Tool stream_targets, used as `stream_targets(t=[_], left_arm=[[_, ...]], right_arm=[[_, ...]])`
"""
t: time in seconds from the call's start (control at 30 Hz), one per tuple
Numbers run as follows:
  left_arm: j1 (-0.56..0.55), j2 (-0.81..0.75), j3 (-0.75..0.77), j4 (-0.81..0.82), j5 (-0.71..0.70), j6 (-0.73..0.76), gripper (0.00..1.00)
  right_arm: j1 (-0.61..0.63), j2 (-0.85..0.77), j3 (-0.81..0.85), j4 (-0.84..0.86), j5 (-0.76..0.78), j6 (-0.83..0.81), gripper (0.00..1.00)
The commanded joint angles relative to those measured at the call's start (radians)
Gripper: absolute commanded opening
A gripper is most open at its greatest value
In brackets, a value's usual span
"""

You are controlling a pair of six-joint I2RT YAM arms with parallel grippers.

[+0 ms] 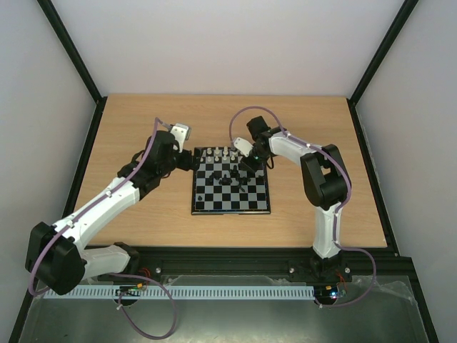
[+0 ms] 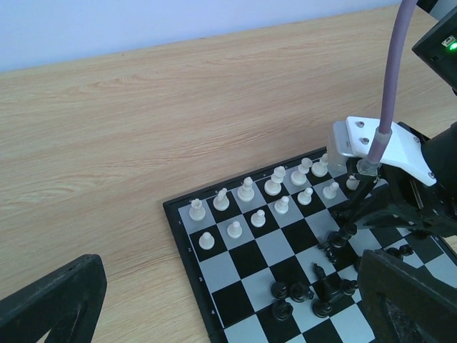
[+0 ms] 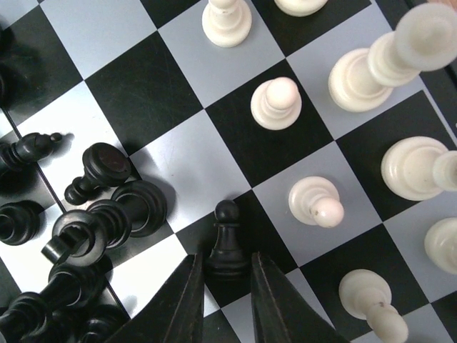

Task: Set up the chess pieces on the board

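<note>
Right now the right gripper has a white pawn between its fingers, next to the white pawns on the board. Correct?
No, the pawn is black, not white. The right wrist view shows the right gripper with a black pawn between its fingers, next to the white pawns on the board.

The board (image 1: 230, 204) is checked black and pale grey, with a thin black rim. The white pieces (image 2: 246, 189) are cream, the black pieces (image 2: 325, 289) glossy, like the black pawn (image 3: 227, 246) at the black right fingers (image 3: 182, 307). The table (image 1: 207, 114) is light wood with fine grain. The 2 arms (image 1: 107, 204) are white with black joints and mauve cables (image 2: 391, 78). The walls (image 1: 228, 43) are white, the frame (image 1: 71, 50) black.
</note>
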Motion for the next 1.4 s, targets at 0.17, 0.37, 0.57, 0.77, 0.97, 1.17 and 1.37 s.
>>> stream_targets(t=[0.17, 0.37, 0.57, 0.77, 0.97, 1.17, 1.37], left_arm=[[0.014, 0.038, 0.010, 0.002, 0.053, -0.040, 0.99], [0.040, 0.118, 0.073, -0.017, 0.215, -0.158, 0.92], [0.040, 0.122, 0.077, 0.047, 0.396, -0.365, 0.78], [0.030, 0.121, -0.009, 0.215, 0.530, -0.575, 0.68], [-0.018, 0.189, -0.024, 0.319, 0.607, -0.645, 0.59], [-0.083, 0.323, 0.015, 0.392, 0.708, -0.710, 0.49], [-0.135, 0.408, 0.061, 0.394, 0.777, -0.726, 0.42]], right_arm=[[0.009, -0.092, -0.056, -0.029, 0.013, 0.029, 0.10], [0.007, -0.240, -0.099, -0.017, 0.023, 0.076, 0.08], [0.006, -0.394, -0.160, -0.036, -0.054, 0.141, 0.08], [0.007, -0.566, -0.306, -0.007, -0.269, 0.250, 0.09], [0.007, -0.676, -0.428, 0.046, -0.378, 0.302, 0.10], [0.007, -0.751, -0.509, 0.085, -0.444, 0.296, 0.12], [0.007, -0.761, -0.541, 0.117, -0.423, 0.300, 0.12]])
